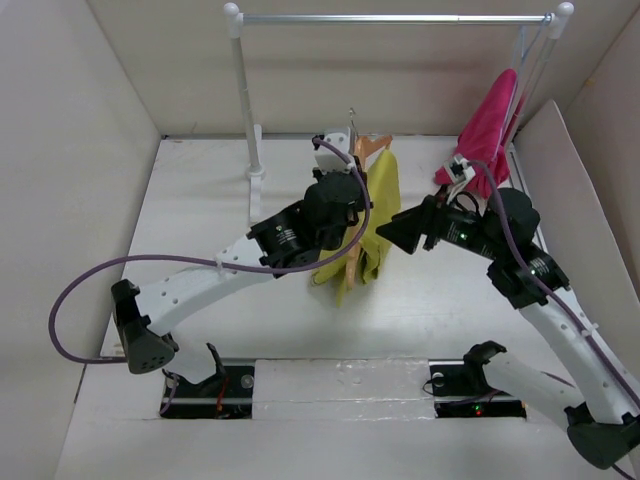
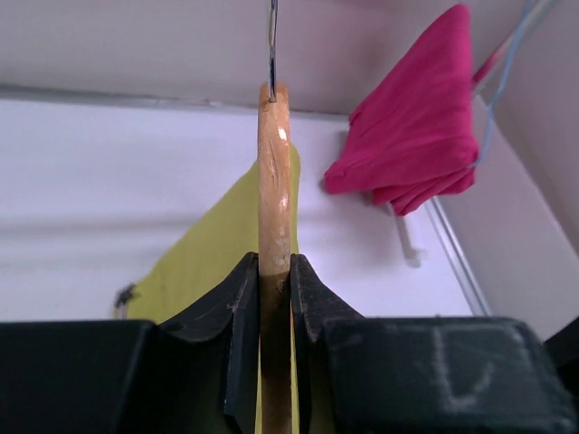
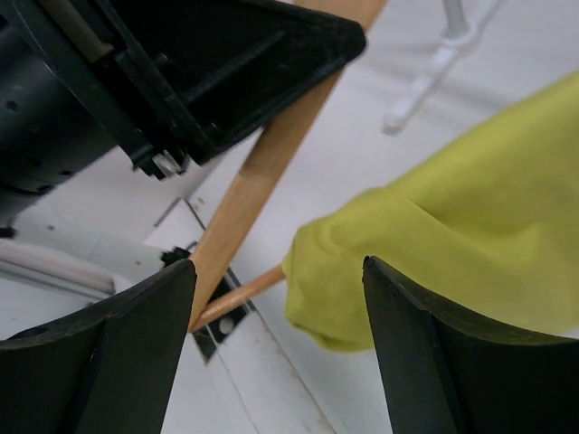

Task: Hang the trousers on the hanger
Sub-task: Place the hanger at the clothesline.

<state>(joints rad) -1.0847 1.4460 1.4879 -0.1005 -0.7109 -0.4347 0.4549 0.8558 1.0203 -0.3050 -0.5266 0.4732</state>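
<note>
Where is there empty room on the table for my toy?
The bare patch of table between the left wall and the rail post. Also the strip between the trousers and the arm bases. Crowded: the middle, with left claw, right claw and hanger, plus the corner with the pink garment.

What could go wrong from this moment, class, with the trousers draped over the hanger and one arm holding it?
1. The trousers sit loose on the bar of the hanger; no jaws grip them, so they may slide off.
2. The right arm's jaws, open, straddle the fold; withdrawing could snag it.
3. Only the left arm's jaws clamp the hanger, so it might twist.
</note>
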